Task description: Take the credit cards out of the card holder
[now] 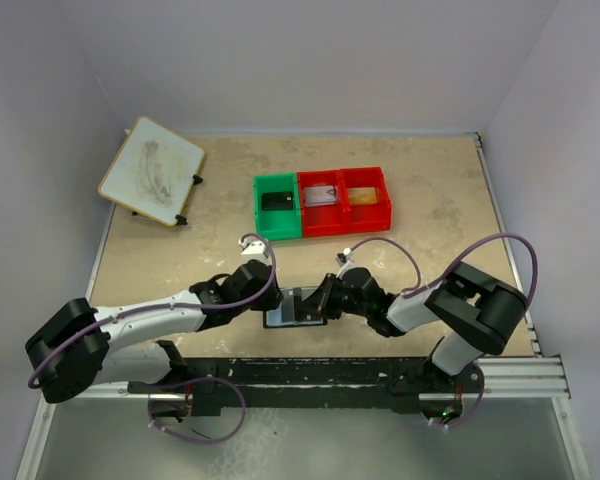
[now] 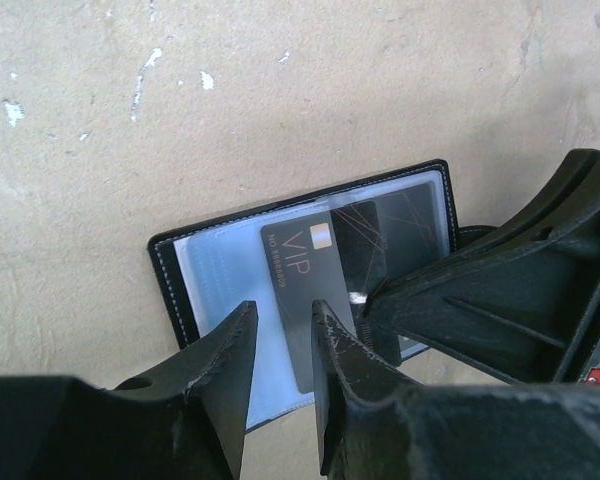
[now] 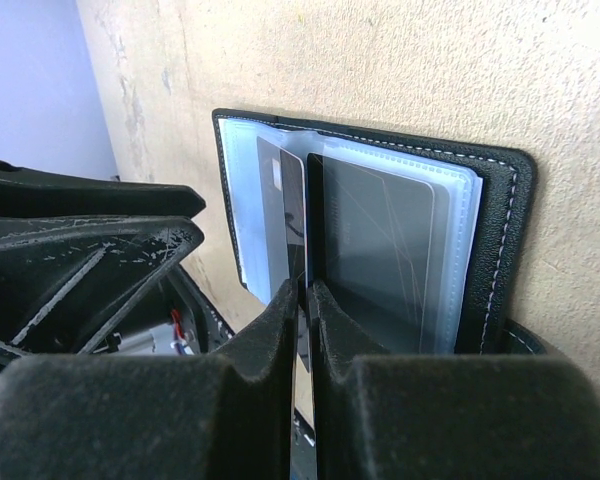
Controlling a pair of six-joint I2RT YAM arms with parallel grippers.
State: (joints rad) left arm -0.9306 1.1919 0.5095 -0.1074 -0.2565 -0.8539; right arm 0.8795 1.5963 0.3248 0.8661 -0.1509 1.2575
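Card (image 2: 300, 280) pinched at the open holder (image 1: 285, 318)
On the worktop (image 1: 430, 200), the card's edge is gripped by the right end effector (image 3: 302, 295); the left end effector (image 2: 285, 320) is slightly spread over the holder.

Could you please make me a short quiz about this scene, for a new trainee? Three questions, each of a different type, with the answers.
1. True or false: the card holder lies closed on the table.
2. Multiple choice: which gripper pinches the edge of the black VIP card? A) the left one. B) the right gripper. C) neither.
3. Fill in: in the top view, the green bin stands at the ___ end of the row, beside the red bins.

Key
1. False: it lies open, with its clear sleeves showing.
2. B. The left gripper hovers over the card with its jaws apart.
3. left
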